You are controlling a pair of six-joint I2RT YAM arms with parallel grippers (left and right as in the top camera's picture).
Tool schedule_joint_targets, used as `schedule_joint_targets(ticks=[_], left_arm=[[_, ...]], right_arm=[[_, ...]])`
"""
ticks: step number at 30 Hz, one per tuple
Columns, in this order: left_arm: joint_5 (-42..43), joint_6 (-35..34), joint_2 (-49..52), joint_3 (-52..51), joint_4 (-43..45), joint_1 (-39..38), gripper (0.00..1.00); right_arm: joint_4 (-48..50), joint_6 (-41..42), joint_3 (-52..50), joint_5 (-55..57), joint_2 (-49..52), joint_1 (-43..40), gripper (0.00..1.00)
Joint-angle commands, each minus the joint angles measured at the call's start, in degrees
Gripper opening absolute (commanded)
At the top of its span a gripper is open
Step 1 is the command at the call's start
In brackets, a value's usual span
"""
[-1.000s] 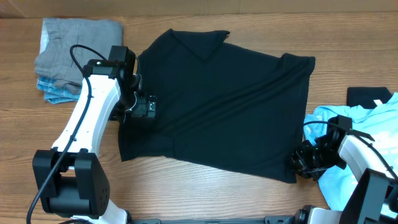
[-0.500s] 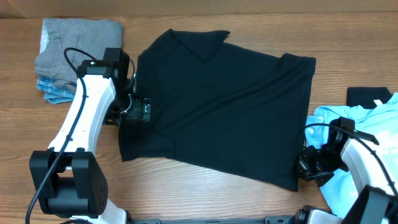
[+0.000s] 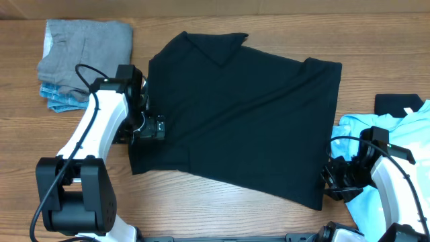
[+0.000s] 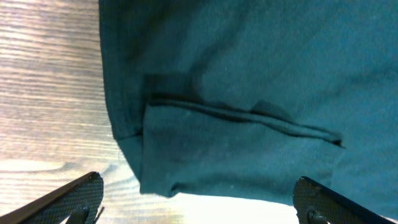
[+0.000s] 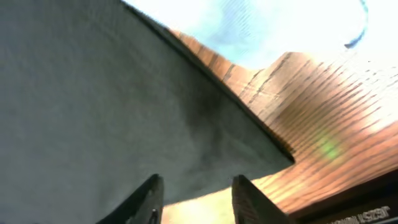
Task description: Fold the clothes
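A large black shirt (image 3: 238,114) lies spread flat sideways across the middle of the table, a sleeve at the back. My left gripper (image 3: 149,126) hangs over its left edge by the sleeve, jaws wide open and empty; the left wrist view shows the sleeve's hem (image 4: 205,155) between the fingers (image 4: 196,202). My right gripper (image 3: 330,183) is open beside the shirt's front right corner, which shows in the right wrist view (image 5: 249,140) ahead of the fingers (image 5: 196,193). A light blue tee (image 3: 390,158) lies crumpled at the right, under the right arm.
A folded grey garment on a blue one (image 3: 77,57) sits at the back left. A black item with a white label (image 3: 400,104) lies at the right edge. Bare wooden table (image 3: 222,208) runs along the front.
The left gripper shifted slightly along the shirt's left edge. The right gripper moved right and forward, off the shirt's front right corner, and the hem there now lies flatter.
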Motion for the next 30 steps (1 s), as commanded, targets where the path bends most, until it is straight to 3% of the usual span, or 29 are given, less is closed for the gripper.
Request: schedule_joint_targets(ticks=[1,6,13,19,30], left_arm=[[0.28,-0.76,-0.31,-2.10,2.32,0.28,1.00],[1.86,-0.76,-0.31,-5.29,4.42,0.31,1.00],[4.37,-0.76,-0.31,-6.23,3.06,0.33,1.00],[4.55,-1.57,-0.33,-6.21,4.37,3.50,1.00],[13.88,8.70,-0.33,-6.21,11.34,5.81,1.00]], right_arm=[[0.04,0.02,1.44,-0.07,-0.87,-0.11,0.61],[-1.20,0.13,0.17,-0.09,-0.87,-0.11,0.74],[1.92,5.79,-5.03,-1.64,-0.83,-0.11,0.75],[5.88,5.99,-7.91,-1.40,-0.83,-0.11,0.75],[6.67,4.31,-7.96,-1.18,-0.83,-0.11,0.74]])
